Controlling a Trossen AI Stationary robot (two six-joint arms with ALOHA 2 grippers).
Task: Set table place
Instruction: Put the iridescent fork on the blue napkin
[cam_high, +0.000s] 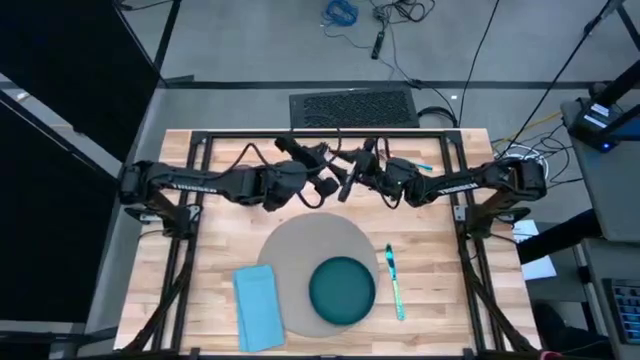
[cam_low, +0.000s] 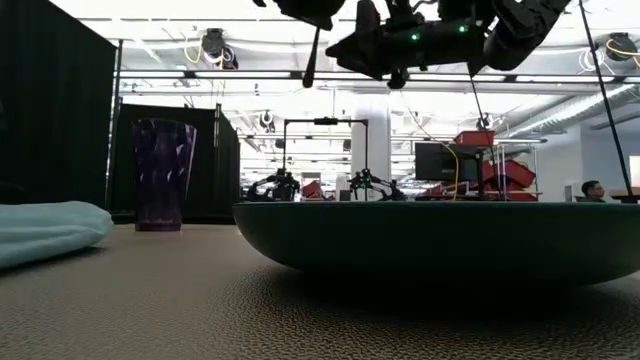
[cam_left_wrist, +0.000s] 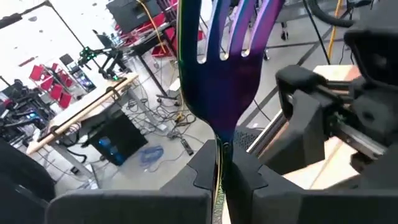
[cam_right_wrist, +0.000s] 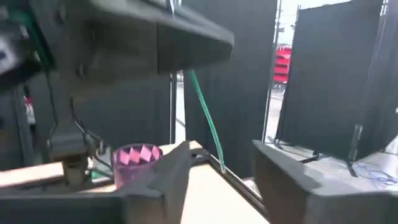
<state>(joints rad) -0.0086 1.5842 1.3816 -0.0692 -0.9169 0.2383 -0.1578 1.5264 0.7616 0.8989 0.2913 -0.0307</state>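
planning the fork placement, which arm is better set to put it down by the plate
Left, probably. The left gripper is shut on the fork, held high above the table. The right gripper is open and holds nothing. The napkin lies on the left arm's side of the plate.

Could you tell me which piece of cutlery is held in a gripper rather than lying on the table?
The purple fork, clamped in the left gripper; the teal utensil lies right of the plate.

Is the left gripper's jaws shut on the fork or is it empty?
Shut on the fork: the left wrist view shows the left gripper clamping its handle, tines pointing away.
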